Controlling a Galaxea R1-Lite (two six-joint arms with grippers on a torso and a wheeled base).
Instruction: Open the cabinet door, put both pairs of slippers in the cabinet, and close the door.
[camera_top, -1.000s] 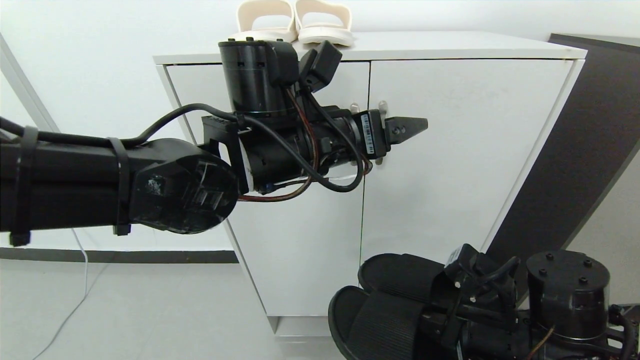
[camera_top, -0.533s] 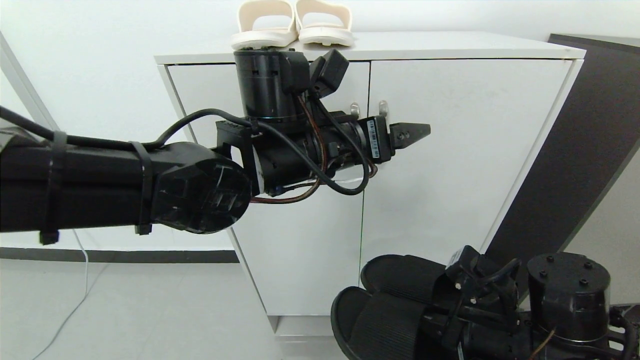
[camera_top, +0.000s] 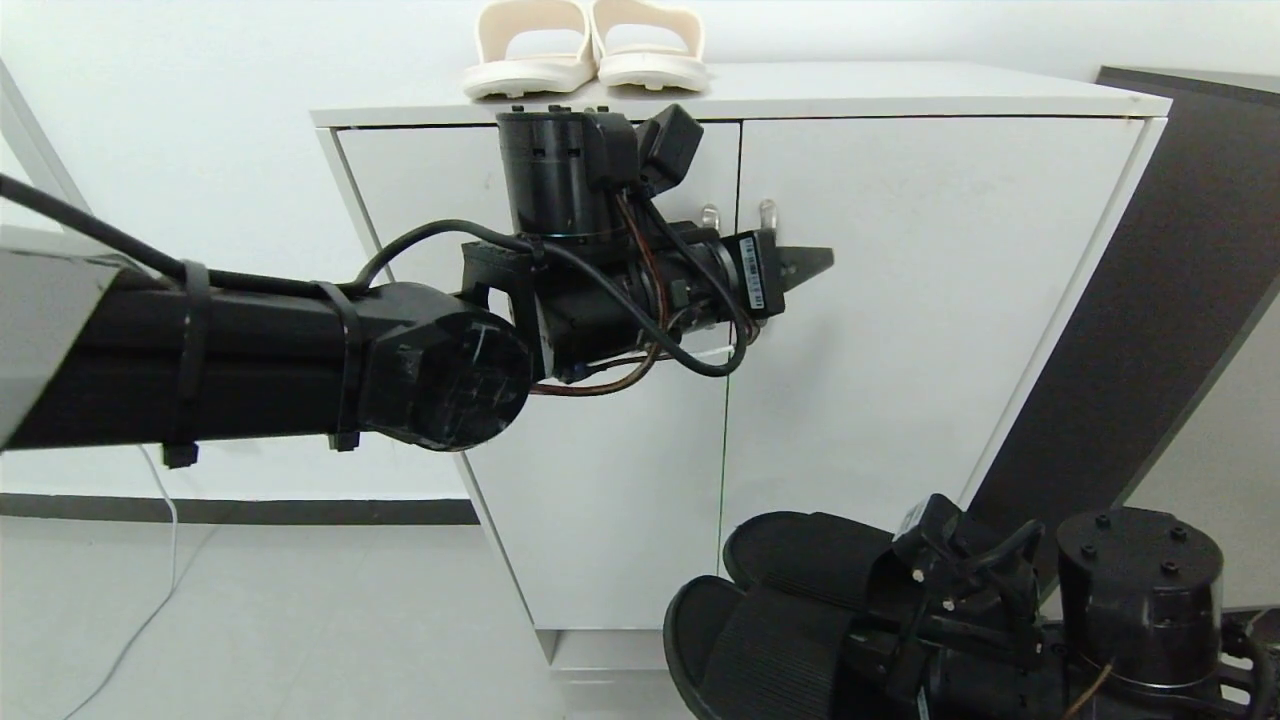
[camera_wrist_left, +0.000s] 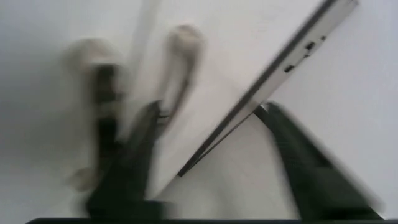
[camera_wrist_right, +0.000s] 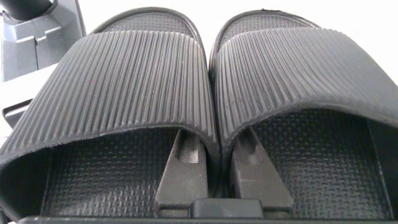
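Note:
A white two-door cabinet (camera_top: 900, 300) stands before me, both doors looking closed. Two small metal handles (camera_top: 767, 212) sit at the seam between the doors. A cream pair of slippers (camera_top: 585, 45) rests on the cabinet top. My left gripper (camera_top: 810, 265) hovers at the handles; in the left wrist view it (camera_wrist_left: 211, 155) is open, with a blurred handle (camera_wrist_left: 177, 68) close to one finger (camera_wrist_left: 134, 168). Low on the right, my right gripper (camera_wrist_right: 217, 174) is shut on the black slippers (camera_wrist_right: 143, 81), pinching their inner sides together. These black slippers (camera_top: 790, 600) hang in front of the right door's foot.
A dark panel (camera_top: 1150, 300) leans along the cabinet's right side. A white wall runs behind and to the left, with a thin cable (camera_top: 130, 640) trailing over the grey floor there.
My left arm has pushed further forward toward the cabinet, and its gripper tip has drawn in closer to the handles. The right arm and the black slippers have barely shifted.

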